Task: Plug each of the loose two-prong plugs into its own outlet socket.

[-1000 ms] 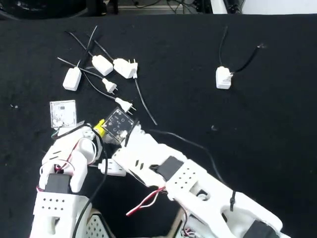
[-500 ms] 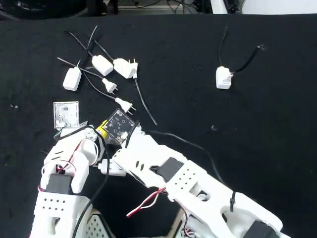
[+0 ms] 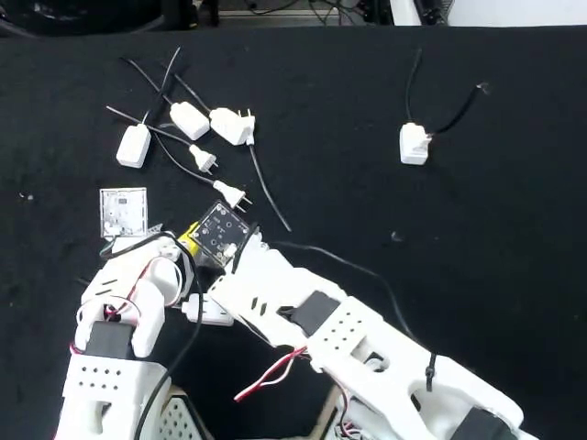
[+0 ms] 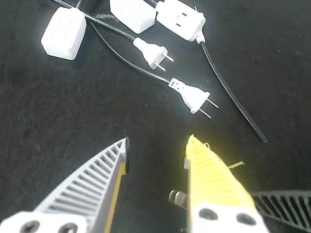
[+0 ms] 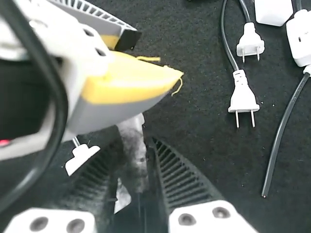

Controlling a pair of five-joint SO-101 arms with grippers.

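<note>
The left end effector (image 4: 158,141) stands over the desk (image 3: 477,275), with the nearest plug (image 4: 193,99) just ahead of it. The right end effector (image 5: 137,145) is pinched on a pale piece (image 5: 132,127) I can't identify. Both crowd together at lower left, so they could collide or snag cords. A socket (image 3: 134,145) sits upper left, and the right side lies open.

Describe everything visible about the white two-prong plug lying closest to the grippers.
The white two-prong plug has a flat, moulded, plastic-looking body, a ribbed neck where its thin black cord enters, and two bare metal prongs. It lies flat and loose on the black cloth table, prongs in no socket, just ahead of the open left gripper, which is not touching it. A second white plug lies nearby, apart.
</note>
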